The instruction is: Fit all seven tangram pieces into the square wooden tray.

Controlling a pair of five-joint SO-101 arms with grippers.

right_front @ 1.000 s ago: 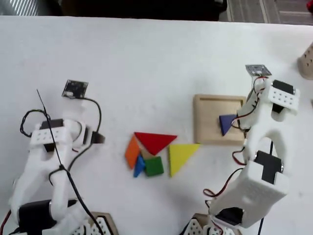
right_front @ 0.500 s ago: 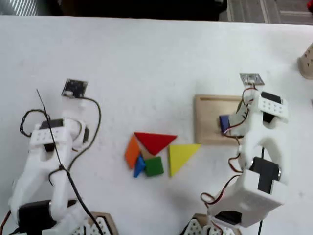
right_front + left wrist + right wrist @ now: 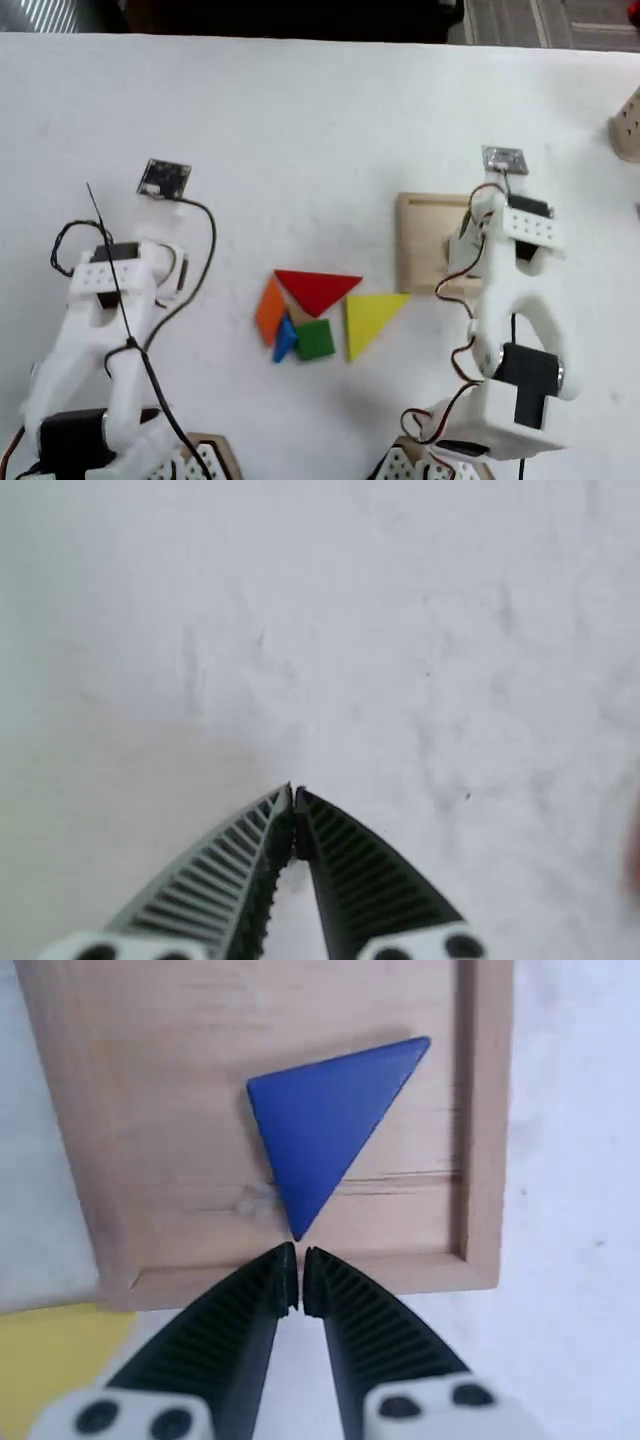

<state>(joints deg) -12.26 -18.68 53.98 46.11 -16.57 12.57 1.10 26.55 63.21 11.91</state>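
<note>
Left pincer: jaws closed tip to tip, nothing between them, bare white surface under and ahead of it. No piece within its reach line right now.

Loose cluster sits between the two arms, off to the left pincer's inboard side: orange piece is the nearest to it, then the red triangle, small blue piece and green square, all touching or just beside one another. A brownish sliver shows in the middle of the cluster; can't tell if it's the seventh piece. Yellow triangle is on the far side from the left pincer, one tip reaching towards the tray.

Right pincer: jaws closed, holding nothing, tips at the tray's near rim. Blue triangle lies flat in the tray just beyond the tips, one sharp corner aimed straight back at them. Its long edge runs away from the pincer on a slant, far corner close to a side wall but not seated square in any tray corner. Can't tell the pincer's height above the wood.

My read: one piece in, the rest out. The relation that matters is that the yellow triangle lies behind and to the inboard side of the right pincer, nearer to it than to the left one. So the right arm is the likely one for yellow, and the left arm for orange.
</note>
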